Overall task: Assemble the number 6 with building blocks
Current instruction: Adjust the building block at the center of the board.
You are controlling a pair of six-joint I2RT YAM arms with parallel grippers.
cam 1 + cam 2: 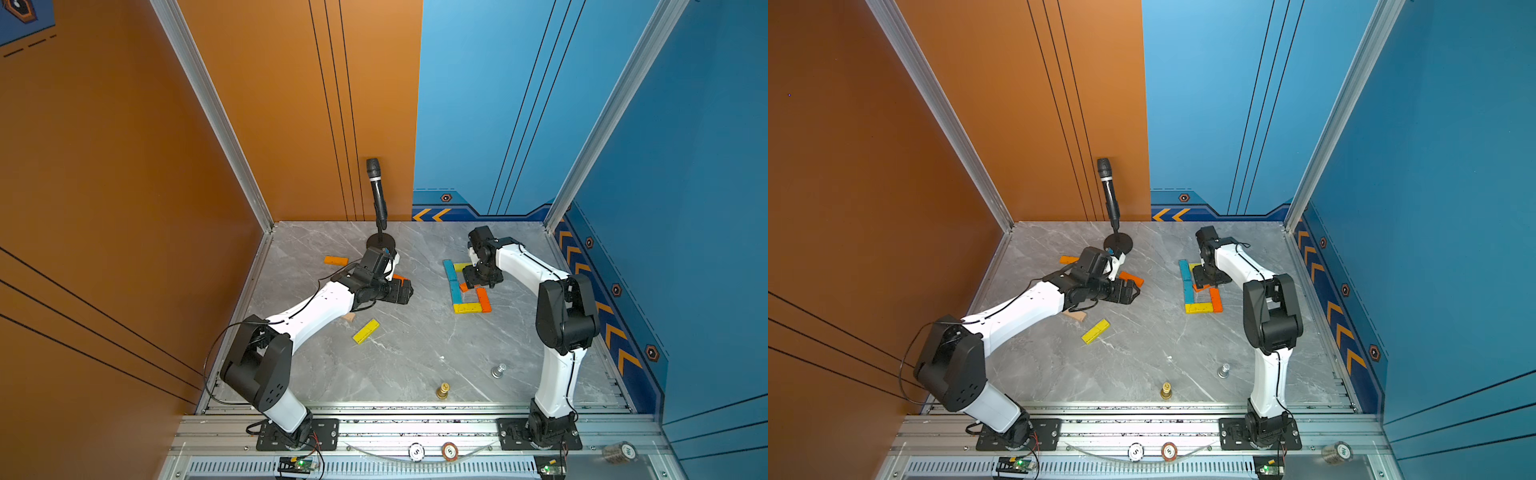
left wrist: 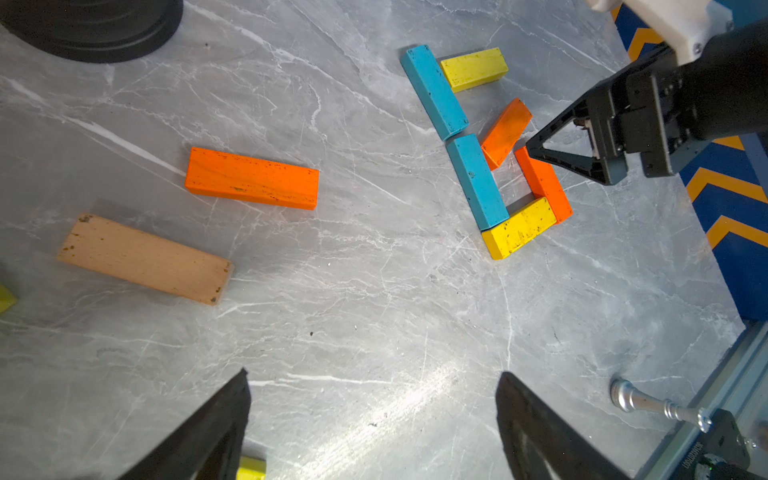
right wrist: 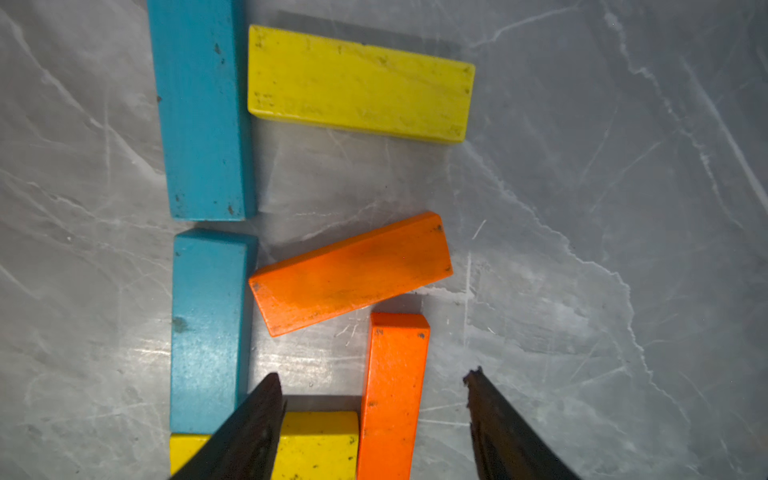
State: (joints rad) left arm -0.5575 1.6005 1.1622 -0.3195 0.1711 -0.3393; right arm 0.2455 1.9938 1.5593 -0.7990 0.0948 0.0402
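The building blocks form a partial figure right of centre: two blue blocks point(image 3: 203, 112) end to end, a yellow block point(image 3: 357, 83) at the far end, a tilted orange block point(image 3: 353, 274) in the middle, an orange side block point(image 3: 395, 395) and a yellow near block point(image 3: 316, 444). My right gripper point(image 3: 372, 374) hovers open over the orange side block, with gaps on both sides. It appears in a top view as the right gripper point(image 1: 471, 284). My left gripper point(image 2: 374, 374) is open over bare table, seen in a top view as the left gripper point(image 1: 409, 291).
Loose blocks lie on the left half: orange point(image 2: 251, 178), tan point(image 2: 143, 257), another orange point(image 1: 336, 260) and yellow point(image 1: 365, 331). A microphone stand point(image 1: 380, 241) rises at the back. A gold chess piece point(image 1: 443, 390) and a silver one point(image 1: 498, 370) stand near the front edge.
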